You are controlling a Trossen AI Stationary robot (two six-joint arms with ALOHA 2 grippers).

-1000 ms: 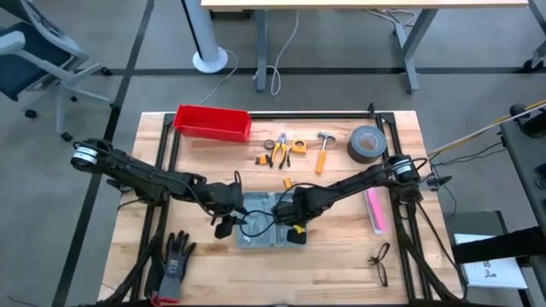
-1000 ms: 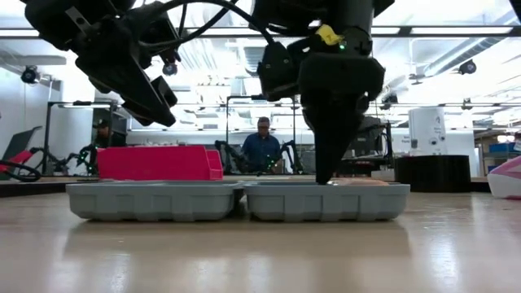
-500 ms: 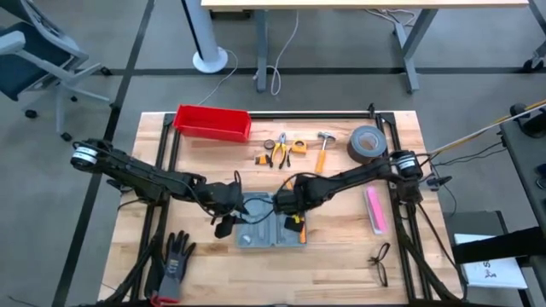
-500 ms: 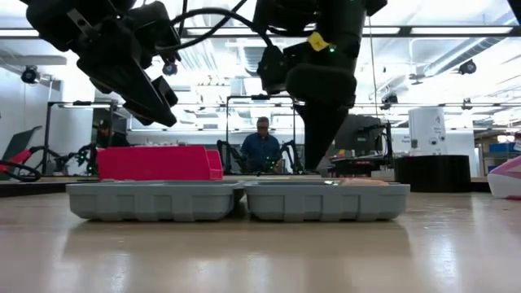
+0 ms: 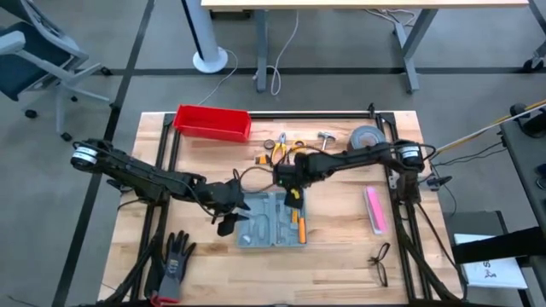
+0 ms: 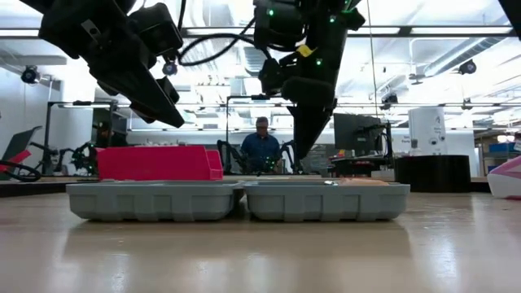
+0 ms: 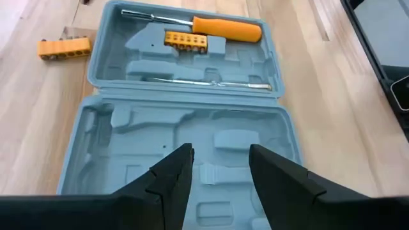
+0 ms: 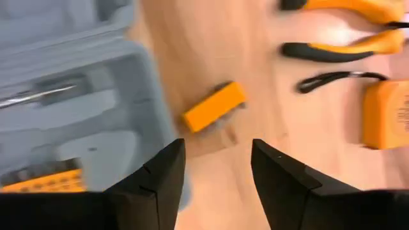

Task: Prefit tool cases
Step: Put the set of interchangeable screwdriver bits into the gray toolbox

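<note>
The grey-blue tool case [image 5: 271,220] lies open and flat on the table, also in the low view [image 6: 236,199]. Its right half holds an orange-handled screwdriver [image 7: 223,27], a yellow bit strip [image 7: 185,40] and a thin metal rod [image 7: 211,82]. Its left half [image 7: 185,172] has empty slots. My left gripper [image 7: 220,167] hovers open over that left half. My right gripper [image 8: 214,172] is open above bare table just beyond the case's far edge. An orange bit holder [image 8: 214,107] lies on the wood ahead of it.
A red bin [image 5: 212,122] stands at the far left. Pliers and small tools [image 5: 280,147], a hammer [image 5: 327,136] and a tape roll [image 5: 367,138] lie along the far side. A pink object [image 5: 374,210], glasses [image 5: 380,263] and a glove [image 5: 175,260] lie nearer. A person [image 6: 260,146] sits behind the table.
My right gripper has risen off the case's right half and gone toward the table's far edge. The orange-handled screwdriver it was over now lies uncovered in that half.
</note>
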